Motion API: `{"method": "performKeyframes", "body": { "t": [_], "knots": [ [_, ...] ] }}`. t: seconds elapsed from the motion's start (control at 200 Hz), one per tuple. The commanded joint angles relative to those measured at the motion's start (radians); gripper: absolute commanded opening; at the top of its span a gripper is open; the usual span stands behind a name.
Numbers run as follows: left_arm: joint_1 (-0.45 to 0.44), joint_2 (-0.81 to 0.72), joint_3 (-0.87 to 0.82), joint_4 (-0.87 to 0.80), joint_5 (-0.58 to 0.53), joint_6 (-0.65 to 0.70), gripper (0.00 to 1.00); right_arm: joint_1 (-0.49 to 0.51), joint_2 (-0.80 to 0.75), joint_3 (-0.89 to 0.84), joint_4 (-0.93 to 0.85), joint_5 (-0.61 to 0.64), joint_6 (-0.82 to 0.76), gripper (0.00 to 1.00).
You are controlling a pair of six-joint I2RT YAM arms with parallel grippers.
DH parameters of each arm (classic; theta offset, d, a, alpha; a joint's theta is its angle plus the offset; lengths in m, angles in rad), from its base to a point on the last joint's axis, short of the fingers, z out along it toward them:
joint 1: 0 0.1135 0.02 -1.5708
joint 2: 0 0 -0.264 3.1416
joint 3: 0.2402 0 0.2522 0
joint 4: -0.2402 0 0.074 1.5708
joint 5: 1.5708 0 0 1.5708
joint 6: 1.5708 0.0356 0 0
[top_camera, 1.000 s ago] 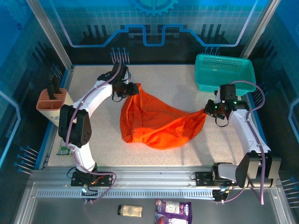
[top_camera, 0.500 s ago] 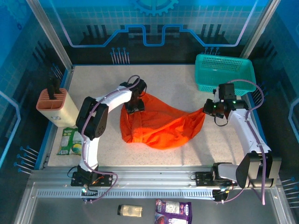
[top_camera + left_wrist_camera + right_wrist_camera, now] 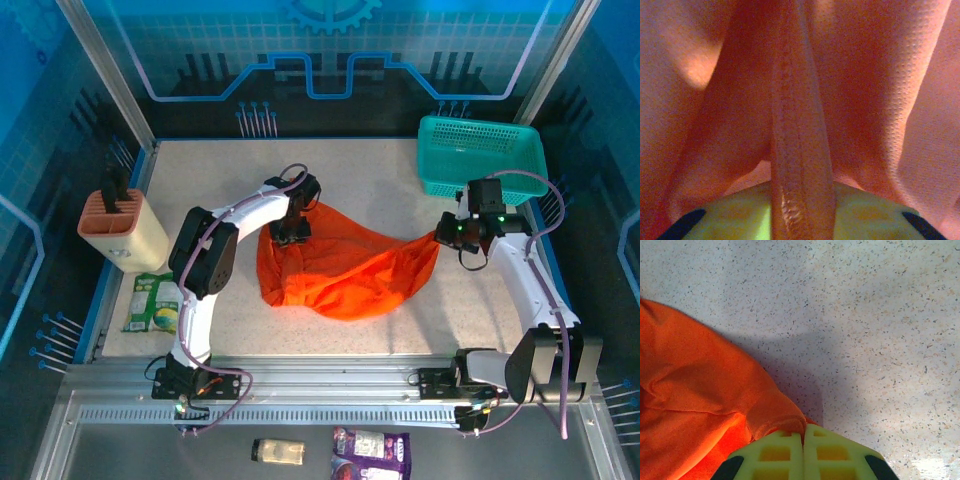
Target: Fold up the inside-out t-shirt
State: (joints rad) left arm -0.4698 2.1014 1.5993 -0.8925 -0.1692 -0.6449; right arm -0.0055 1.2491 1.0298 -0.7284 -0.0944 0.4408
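Over the last second, the left hand [image 3: 292, 230] had come down on the far-left part of the orange t-shirt [image 3: 345, 265]. A stitched seam [image 3: 800, 165] draped across its green pad [image 3: 865, 215], and its grip could not be told. The right hand [image 3: 447, 234] was clenched on the shirt's right tip. The shirt lay crumpled mid-surface [image 3: 400, 180], left of the teal mesh basket [image 3: 480, 122].

The bright orange soft cloth short-sleeved t-shirt [image 3: 345, 268] lies crumpled at centre, its bulk bunched toward seven o'clock, one corner drawn taut toward three o'clock.
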Motion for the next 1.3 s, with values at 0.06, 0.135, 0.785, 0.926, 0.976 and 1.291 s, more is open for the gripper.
{"method": "performKeyframes", "body": {
  "t": [0.06, 0.135, 0.785, 0.926, 0.976, 1.291],
  "knots": [
    [-0.006, -0.063, 0.015, -0.049, -0.026, 0.021, 0.25, 0.013, -0.026, 0.027, -0.014, 0.007, -0.001, 0.00],
    [-0.006, -0.074, 0.014, -0.048, -0.020, 0.024, 0.27, 0.013, -0.030, 0.027, -0.017, 0.008, -0.001, 0.00],
    [-0.004, -0.163, -0.057, -0.027, -0.013, 0.045, 0.00, 0.029, -0.049, 0.037, -0.040, 0.030, 0.003, 0.00],
    [0.021, -0.251, -0.064, 0.024, -0.037, 0.073, 0.00, 0.029, -0.073, 0.062, -0.050, 0.055, -0.001, 0.00],
    [0.049, -0.314, -0.078, 0.070, -0.014, 0.091, 0.00, 0.027, -0.089, 0.083, -0.055, 0.077, -0.010, 0.00],
    [0.385, -0.721, -0.071, 0.320, 0.286, 0.109, 0.00, -0.087, -0.208, 0.295, -0.126, 0.181, -0.084, 0.00]
  ]
}}
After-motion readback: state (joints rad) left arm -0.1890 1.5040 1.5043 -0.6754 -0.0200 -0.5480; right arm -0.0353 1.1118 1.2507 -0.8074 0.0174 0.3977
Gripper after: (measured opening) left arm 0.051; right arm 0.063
